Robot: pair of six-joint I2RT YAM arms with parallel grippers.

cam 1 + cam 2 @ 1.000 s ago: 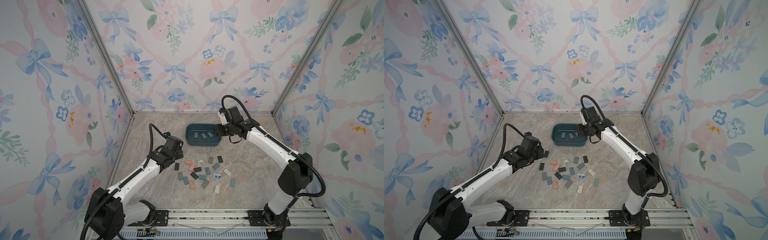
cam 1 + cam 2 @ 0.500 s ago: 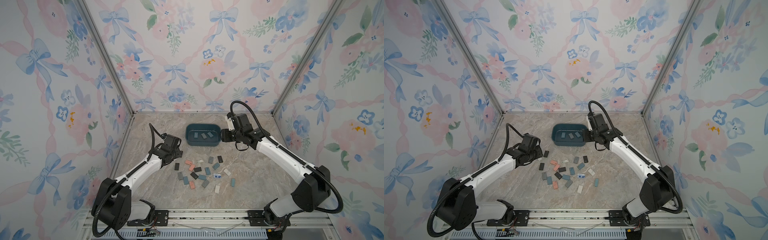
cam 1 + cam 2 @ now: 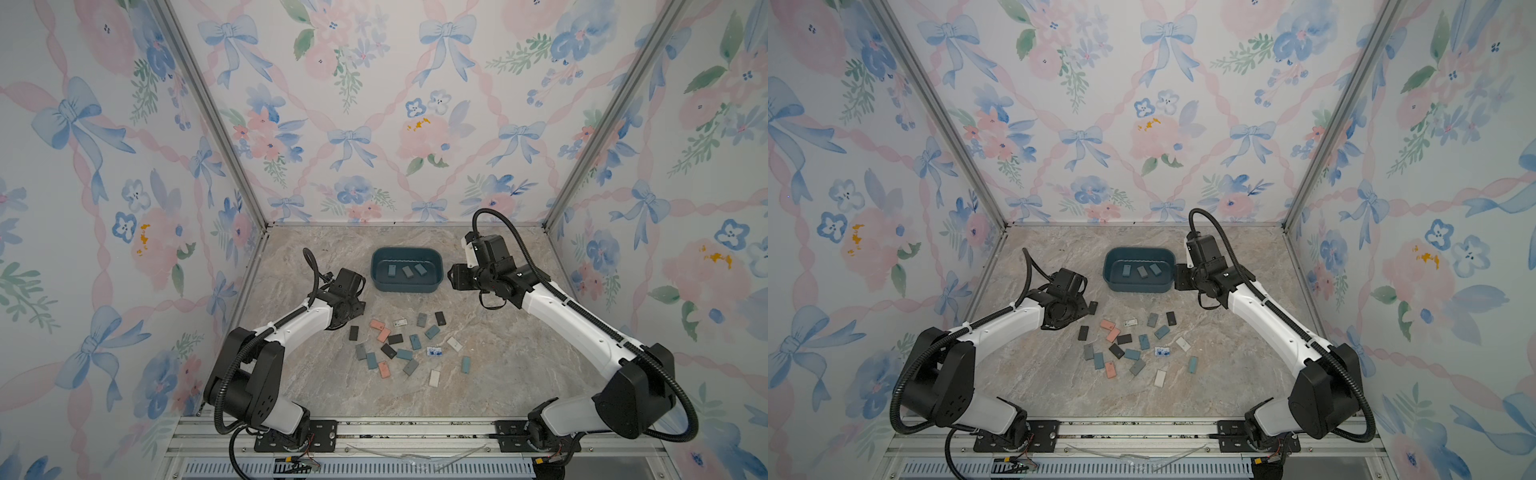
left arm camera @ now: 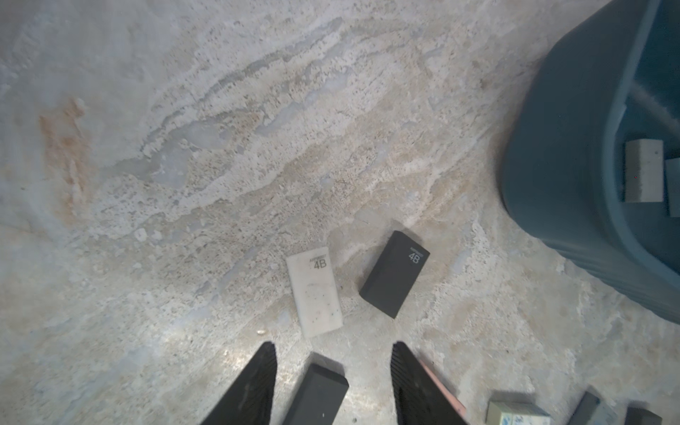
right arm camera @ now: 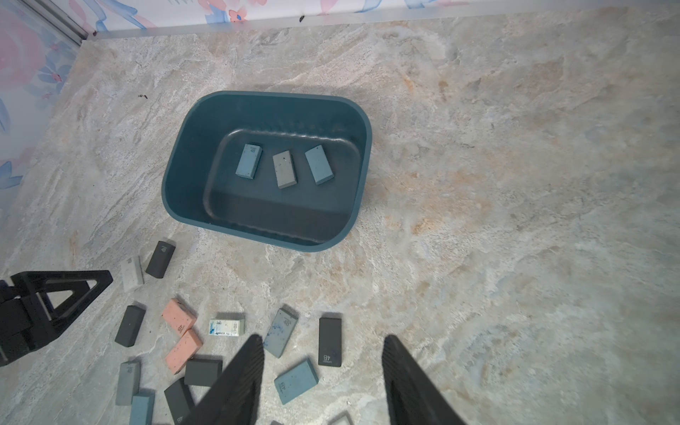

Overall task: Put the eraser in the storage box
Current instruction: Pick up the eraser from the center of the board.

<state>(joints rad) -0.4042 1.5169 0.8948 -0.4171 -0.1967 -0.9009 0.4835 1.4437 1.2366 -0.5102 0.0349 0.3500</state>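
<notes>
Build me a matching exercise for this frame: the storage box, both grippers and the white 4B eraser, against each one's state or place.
1 storage box
2 left gripper
3 right gripper
4 white 4B eraser

A open, empty, beside the box
B lies beside a black 4B eraser
C holds three erasers
D open, a black eraser on the table below its jaws

Pairs: 1-C, 2-D, 3-A, 4-B
</notes>
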